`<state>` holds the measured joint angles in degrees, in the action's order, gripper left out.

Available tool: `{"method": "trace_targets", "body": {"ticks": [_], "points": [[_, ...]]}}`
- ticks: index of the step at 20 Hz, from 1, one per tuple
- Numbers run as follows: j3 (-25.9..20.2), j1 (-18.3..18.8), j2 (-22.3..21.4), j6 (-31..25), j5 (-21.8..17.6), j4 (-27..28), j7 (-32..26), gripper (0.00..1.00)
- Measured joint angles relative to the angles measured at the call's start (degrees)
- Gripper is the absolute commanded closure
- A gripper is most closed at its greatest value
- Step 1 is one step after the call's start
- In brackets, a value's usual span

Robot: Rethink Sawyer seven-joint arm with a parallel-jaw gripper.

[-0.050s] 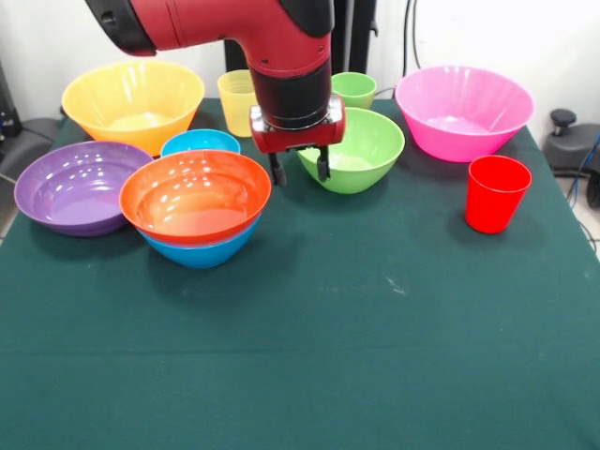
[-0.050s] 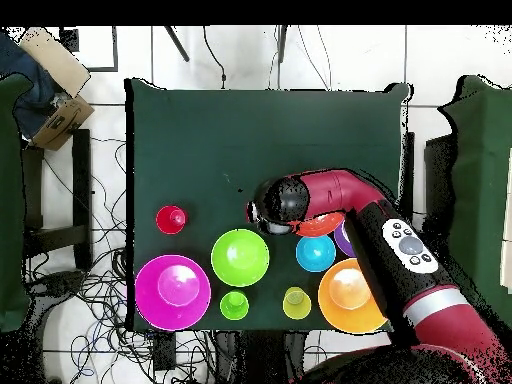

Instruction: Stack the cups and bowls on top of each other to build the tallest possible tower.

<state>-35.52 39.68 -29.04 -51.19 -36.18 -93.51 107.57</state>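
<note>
Bowls and cups dot a green tabletop (image 1: 309, 356); the robot's gripper (image 1: 298, 169) hangs with jaws parted and empty between a red-orange bowl (image 1: 195, 195) nested in a big blue bowl (image 1: 202, 251) and a green bowl (image 1: 361, 150); purple (image 1: 75, 186), yellow-orange (image 1: 131, 101), small blue (image 1: 200, 142) and pink (image 1: 462, 111) bowls sit apart; red (image 1: 495, 192), yellow (image 1: 234, 101) and light green (image 1: 354, 89) cups stand singly.

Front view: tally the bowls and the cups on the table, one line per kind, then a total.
Bowls: 7: yellow-orange, purple, small blue, red-orange nested in big blue, green, pink.
Cups: 3: yellow, light green, red.
Total: 10.
</note>
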Motion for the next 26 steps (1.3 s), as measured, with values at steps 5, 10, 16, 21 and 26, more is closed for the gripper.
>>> {"method": "trace_targets", "body": {"ticks": [5,10,16,21,26], "points": [[0.4,-1.4,0.2,-3.3,0.2,1.2,0.0,0.0],[0.5,-2.4,0.6,-6.3,0.3,2.6,0.0,0.0],[0.5,-3.2,1.7,-9.7,1.0,5.1,0.0,0.0],[0.5,-3.7,2.6,-12.2,1.8,7.3,0.0,0.0],[0.8,-4.6,4.0,-14.8,2.0,10.4,0.0,0.0]]}}
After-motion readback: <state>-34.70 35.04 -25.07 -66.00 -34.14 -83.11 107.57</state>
